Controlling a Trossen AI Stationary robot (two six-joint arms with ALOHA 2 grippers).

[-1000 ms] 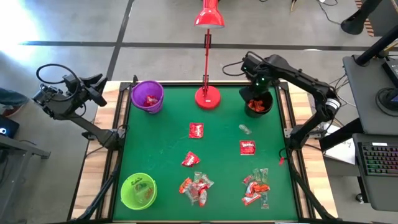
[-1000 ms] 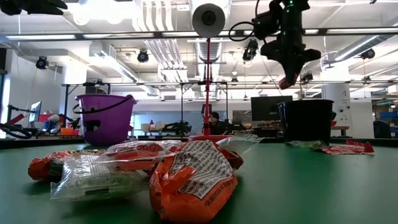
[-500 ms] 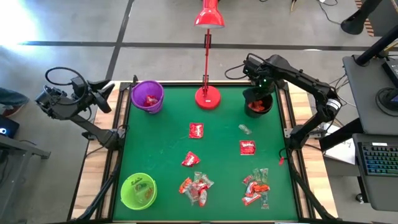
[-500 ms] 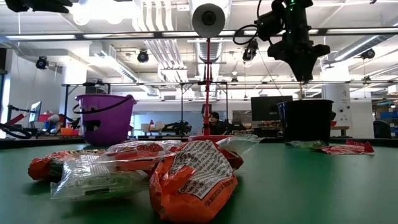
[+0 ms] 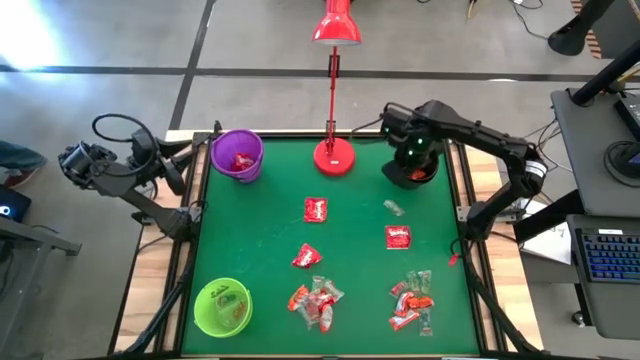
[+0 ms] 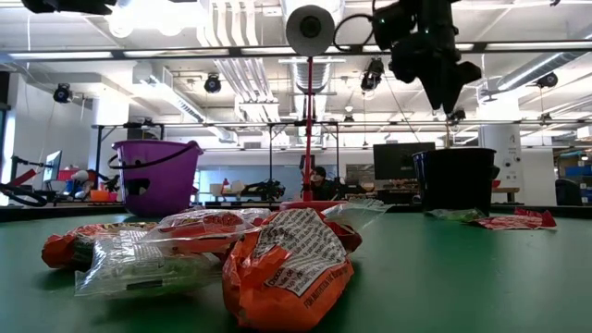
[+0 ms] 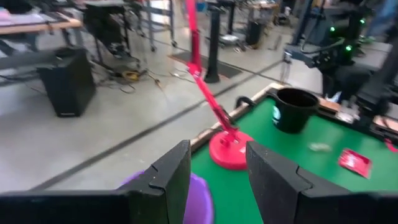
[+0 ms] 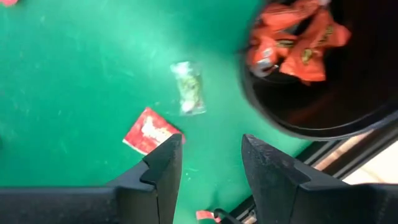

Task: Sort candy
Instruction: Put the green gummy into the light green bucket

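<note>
High view: the right gripper (image 5: 404,150) hangs over the near-left rim of the black cup (image 5: 414,169) at the table's back right, with orange candy inside the cup. The left gripper (image 5: 180,165) waits off the table's left edge, just beside the purple bucket (image 5: 237,155). Loose candy (image 5: 315,300) lies on the green table (image 5: 350,240) in two clusters near the front edge, with single red packets mid-table. A green bucket (image 5: 222,306) stands front left; a red lamp (image 5: 334,156) stands at the back centre.

Low view: the right gripper (image 6: 442,88) hovers above the black cup (image 6: 454,180), fingers parted, nothing between them. Orange and clear wrapped pieces fill the foreground.

Left wrist view: the left fingers (image 7: 171,177) stand apart and empty, with the purple bucket's rim showing between them.

Right wrist view: the right fingers (image 8: 163,168) stand apart and empty over green cloth; a clear sweet (image 8: 188,95) and a red packet (image 8: 148,130) lie beside the cup.
</note>
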